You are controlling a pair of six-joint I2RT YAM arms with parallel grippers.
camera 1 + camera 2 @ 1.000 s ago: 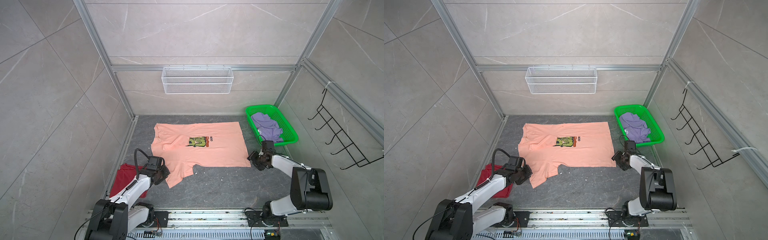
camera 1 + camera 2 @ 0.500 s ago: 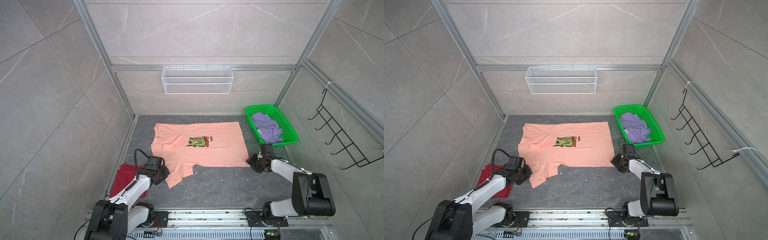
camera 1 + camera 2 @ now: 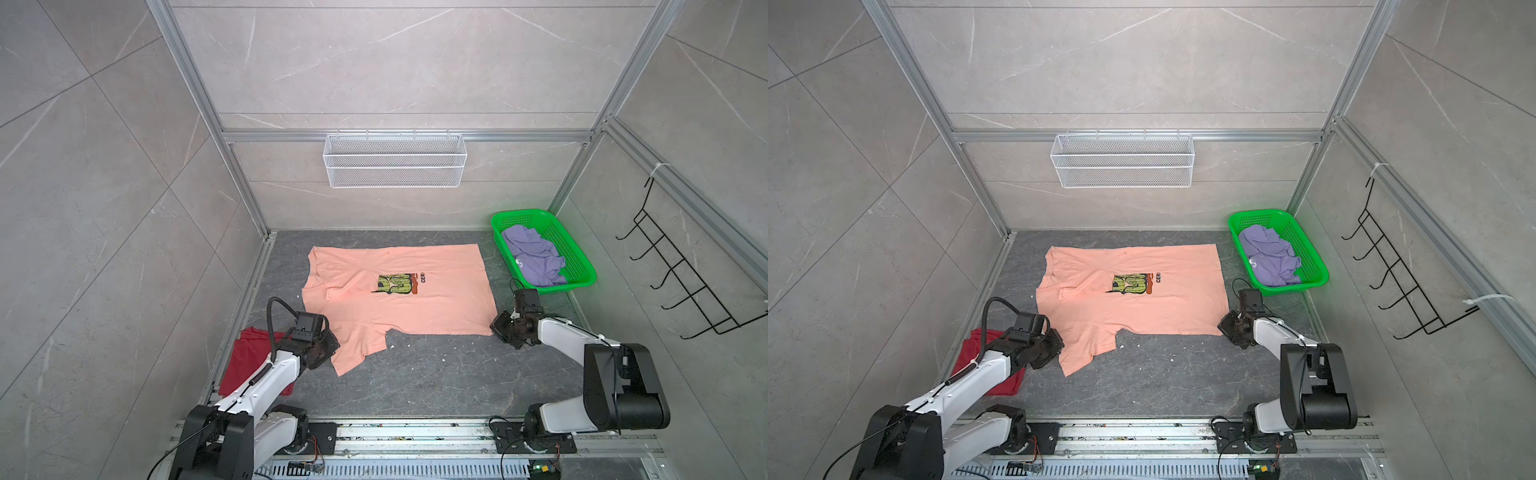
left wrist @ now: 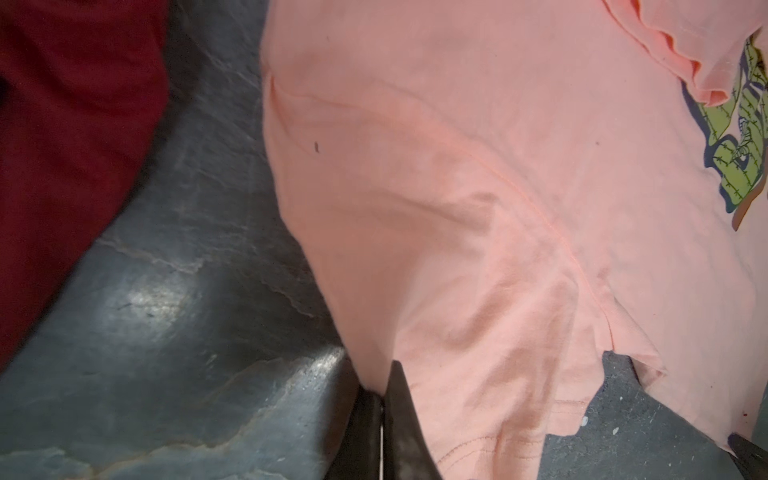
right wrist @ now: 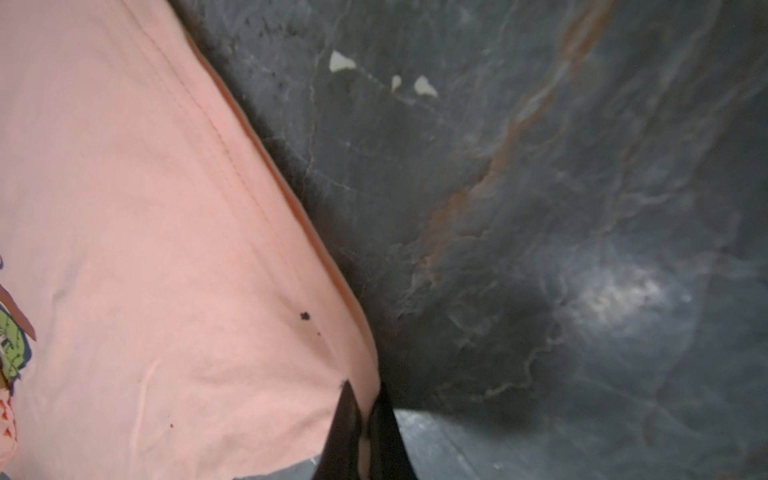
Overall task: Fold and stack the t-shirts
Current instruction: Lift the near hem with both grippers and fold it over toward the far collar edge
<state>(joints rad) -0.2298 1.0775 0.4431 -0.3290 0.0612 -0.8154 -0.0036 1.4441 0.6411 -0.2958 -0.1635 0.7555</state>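
A peach-orange t-shirt [image 3: 399, 299] [image 3: 1142, 299] with a yellow-green chest print lies spread on the dark floor in both top views. My left gripper [image 3: 328, 345] [image 4: 382, 388] is shut on the edge of its near-left sleeve [image 4: 457, 332]. My right gripper [image 3: 496, 328] [image 5: 363, 395] is shut on the shirt's near-right hem corner [image 5: 357, 365], low against the floor. A dark red t-shirt [image 3: 249, 357] [image 4: 62, 145] lies folded flat at the near left beside my left arm. A lavender-purple t-shirt [image 3: 534, 257] [image 3: 1268, 257] sits crumpled in the green basket [image 3: 579, 266].
The green basket stands at the far right, just behind my right arm. A white wire shelf [image 3: 395, 160] hangs on the back wall and a black hook rack [image 3: 681, 286] on the right wall. Metal frame rails border the floor [image 3: 436, 374]; small white crumbs lie near the hem.
My right gripper has closed from open onto the shirt's near-right hem corner after shifting slightly nearer and lower. The left gripper stays shut on the sleeve, unmoved.
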